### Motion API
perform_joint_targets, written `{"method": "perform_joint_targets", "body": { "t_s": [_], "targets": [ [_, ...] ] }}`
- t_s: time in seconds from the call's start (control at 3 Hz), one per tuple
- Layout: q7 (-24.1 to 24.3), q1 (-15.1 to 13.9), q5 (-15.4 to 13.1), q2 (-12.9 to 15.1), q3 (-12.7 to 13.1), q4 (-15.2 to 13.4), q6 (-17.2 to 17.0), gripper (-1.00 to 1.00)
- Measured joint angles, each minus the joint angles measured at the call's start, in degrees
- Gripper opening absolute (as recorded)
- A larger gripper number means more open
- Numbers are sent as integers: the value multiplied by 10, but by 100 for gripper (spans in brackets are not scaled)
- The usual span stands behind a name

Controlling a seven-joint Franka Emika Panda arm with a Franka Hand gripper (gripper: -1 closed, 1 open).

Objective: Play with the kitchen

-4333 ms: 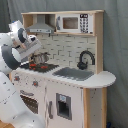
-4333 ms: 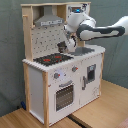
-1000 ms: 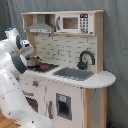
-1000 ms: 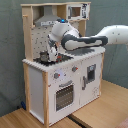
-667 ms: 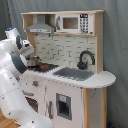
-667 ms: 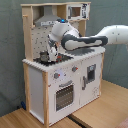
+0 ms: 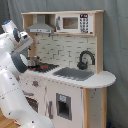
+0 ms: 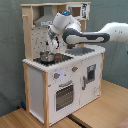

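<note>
Grey backdrop — arm point(image 8: 85, 35) hides kitchen point(image 8: 75, 75) stovetop's rear.

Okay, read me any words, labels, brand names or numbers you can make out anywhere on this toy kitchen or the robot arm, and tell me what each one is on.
No text can be read in either exterior view.
White and light-wood toy kitchen: no legible lettering.
Toy microwave on the top shelf: the button panel at its right shows only blurred marks, too small to read.
White robot arm: no readable label or brand.
</note>
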Motion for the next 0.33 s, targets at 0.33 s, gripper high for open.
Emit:
{"method": "perform_joint_targets", "body": {
  "t_s": [0.33],
  "targets": [
    [-5, 6, -52, 0, 0, 23, -2, 100]
  ]
}}
